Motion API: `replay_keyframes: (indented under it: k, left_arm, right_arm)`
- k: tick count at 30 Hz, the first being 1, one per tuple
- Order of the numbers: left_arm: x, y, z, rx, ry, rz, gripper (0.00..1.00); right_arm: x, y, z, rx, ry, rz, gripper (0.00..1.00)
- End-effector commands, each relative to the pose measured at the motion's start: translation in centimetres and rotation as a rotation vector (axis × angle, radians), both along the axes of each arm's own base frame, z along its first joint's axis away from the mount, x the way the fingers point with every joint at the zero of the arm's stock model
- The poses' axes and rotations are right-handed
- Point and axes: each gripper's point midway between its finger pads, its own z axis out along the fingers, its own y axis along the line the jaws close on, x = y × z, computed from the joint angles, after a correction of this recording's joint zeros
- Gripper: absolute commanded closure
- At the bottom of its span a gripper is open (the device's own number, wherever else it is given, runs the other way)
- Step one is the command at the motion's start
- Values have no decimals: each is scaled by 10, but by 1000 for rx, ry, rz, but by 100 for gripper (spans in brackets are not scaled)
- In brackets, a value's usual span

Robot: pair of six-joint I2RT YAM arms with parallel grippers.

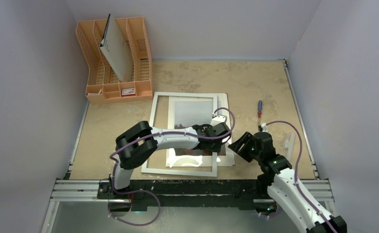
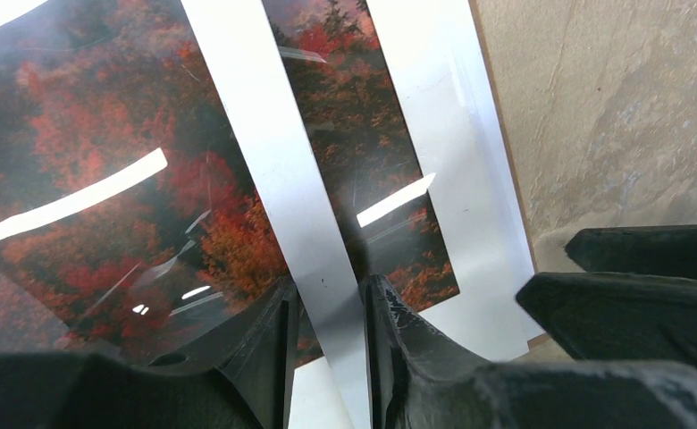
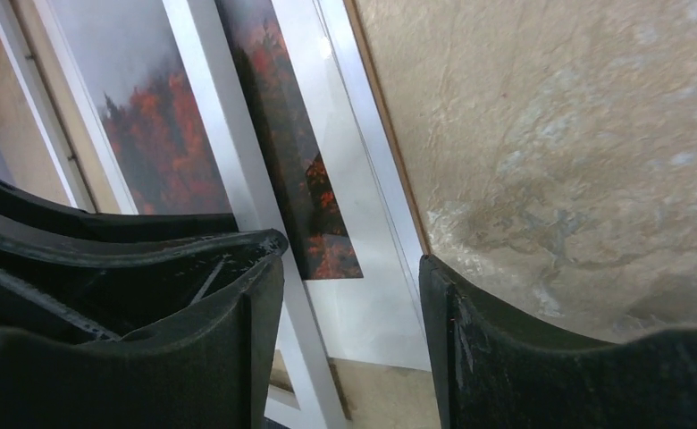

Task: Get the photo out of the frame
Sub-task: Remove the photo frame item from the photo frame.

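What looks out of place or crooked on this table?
The frame lies shifted and slightly twisted over the photo and the white sheet beneath it. One of its white bars cuts across the red foliage instead of edging it. The left gripper straddles that bar.
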Motion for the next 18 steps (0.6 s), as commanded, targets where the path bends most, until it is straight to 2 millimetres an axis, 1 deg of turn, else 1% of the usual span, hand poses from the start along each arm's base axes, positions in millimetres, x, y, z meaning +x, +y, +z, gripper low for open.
replay_keyframes:
  k: [1,5,7,14,18]
  left_arm:
    - [8,7,42,-30,-81,20,100]
    - [10,10,52,-42,-97,27,100]
    - [10,10,53,-43,-100,28,100]
    - [11,14,50,-23,-105,33,100]
    - [12,16,51,-18,-111,37,100]
  right_arm:
    - [-1,20,1,59,-18,125,43]
    - [-3,19,-6,43,13,133,44]
    - [-4,19,-9,38,26,130,44]
    - [-8,22,-16,34,43,176,43]
    - [-12,19,-26,13,88,173,43]
